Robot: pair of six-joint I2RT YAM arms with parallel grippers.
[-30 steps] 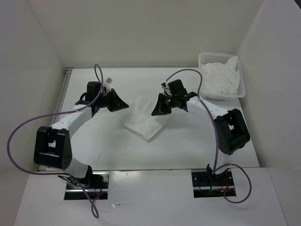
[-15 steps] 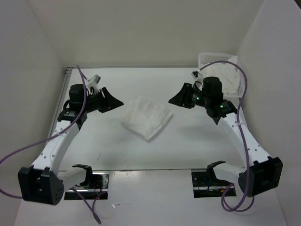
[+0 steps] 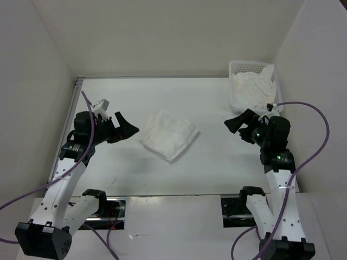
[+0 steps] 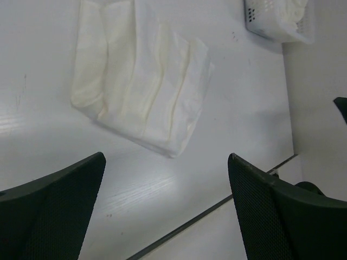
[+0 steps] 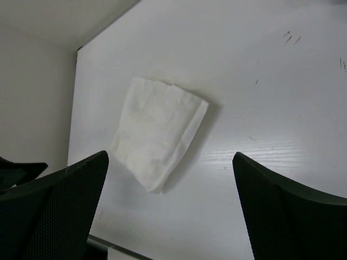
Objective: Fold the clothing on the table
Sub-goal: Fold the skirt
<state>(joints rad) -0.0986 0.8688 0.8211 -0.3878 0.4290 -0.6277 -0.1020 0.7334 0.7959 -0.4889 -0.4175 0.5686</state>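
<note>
The clothing (image 3: 169,135) lies flat on the table (image 3: 217,162), in the space between the two arms. It is a small, neat white pad with layers on top of each other, so it looks folded already. Nothing is touching it.

The left gripper (image 3: 123,130) has its two fingers spread wide, and it holds nothing. The right gripper (image 3: 240,125) is spread wide too, and it is also empty.

From the left gripper, the clothing lies straight ahead of the fingers and off to that arm's right side. The fingertips are well above the table. From the right gripper, the clothing lies ahead and off to that arm's left side, with a stretch of bare table between them. So the left arm is the nearer one.

The pad is turned like a diamond, with one corner pointing back toward the arm bases. It looks almost as wide as it is long, so it is hard to pick a long side. In the left wrist view, the fold lines run away from the fingers.

Behind the right gripper sits a white basket (image 3: 255,67) with a cloth bundle (image 3: 252,89) in it, well apart from the clothing.

The folding looks about finished. If one more fold is wanted, the left gripper likely has the shorter reach.
</note>
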